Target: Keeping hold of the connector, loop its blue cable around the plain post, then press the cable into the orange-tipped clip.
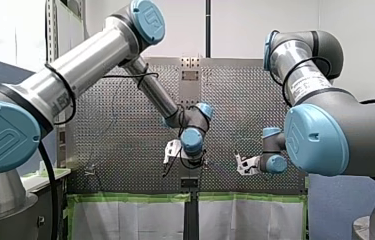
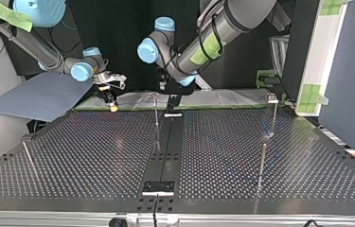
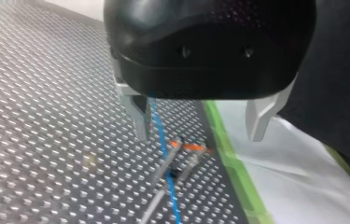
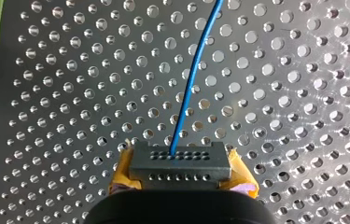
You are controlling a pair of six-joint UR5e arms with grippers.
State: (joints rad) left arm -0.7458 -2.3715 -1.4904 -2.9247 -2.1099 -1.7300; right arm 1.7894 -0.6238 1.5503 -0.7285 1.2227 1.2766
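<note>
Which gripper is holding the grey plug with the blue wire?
My right gripper, with the yellow pads, clamps the connector; my left gripper stands open, its metal fingers apart.

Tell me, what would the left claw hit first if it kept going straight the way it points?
Most likely the blue cable, running ahead of the open left claw, near one finger. The orange-tipped clip stands just beyond on the perforated table. Depth is unclear, so the order is a guess.

Front and top views face oppositely across the table (image 2: 71, 156)
</note>
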